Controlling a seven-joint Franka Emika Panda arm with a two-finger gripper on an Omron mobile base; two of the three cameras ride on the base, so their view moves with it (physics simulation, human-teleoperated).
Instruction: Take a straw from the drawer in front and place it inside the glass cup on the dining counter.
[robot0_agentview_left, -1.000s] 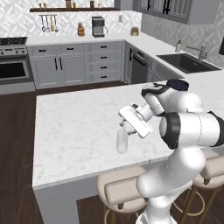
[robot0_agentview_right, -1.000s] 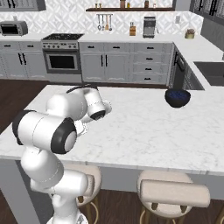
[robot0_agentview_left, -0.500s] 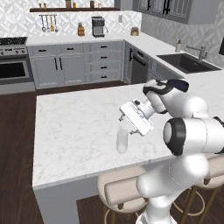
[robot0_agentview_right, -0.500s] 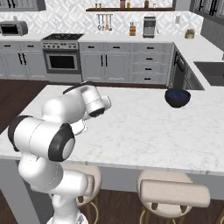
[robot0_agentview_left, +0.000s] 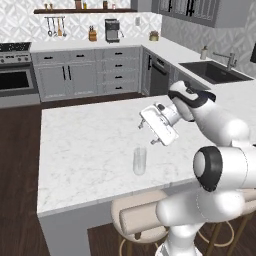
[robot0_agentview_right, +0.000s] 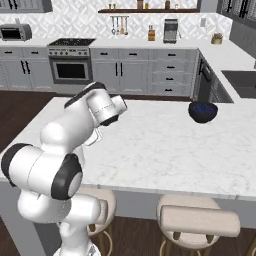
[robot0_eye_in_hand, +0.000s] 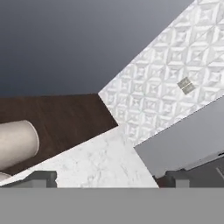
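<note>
left base view: the gripper (robot0_agentview_left: 148, 134) hangs above the dining counter (robot0_agentview_left: 90, 145), tilted toward 8 o'clock; its fingers are small and dark against the white hand, spread apart, with nothing between them and touching nothing. the glass cup (robot0_agentview_left: 139, 161) stands upright on the counter at 6 o'clock from the gripper, just below it and apart from it, its long axis vertical and its mouth pointing up. whether a straw is inside it cannot be told.

right base view: the arm bends over the left part of the dining counter (robot0_agentview_right: 165, 150). a dark blue bowl (robot0_agentview_right: 202, 112) sits on the slab at 2 o'clock from centre, well apart from the arm.

hand view: two dark fingertips (robot0_eye_in_hand: 38, 178) rise far apart at the bottom, released, holding nothing. between them lies a wedge of marble counter (robot0_eye_in_hand: 100, 164); a pale stool seat (robot0_eye_in_hand: 17, 144) sits at 9 o'clock.
</note>
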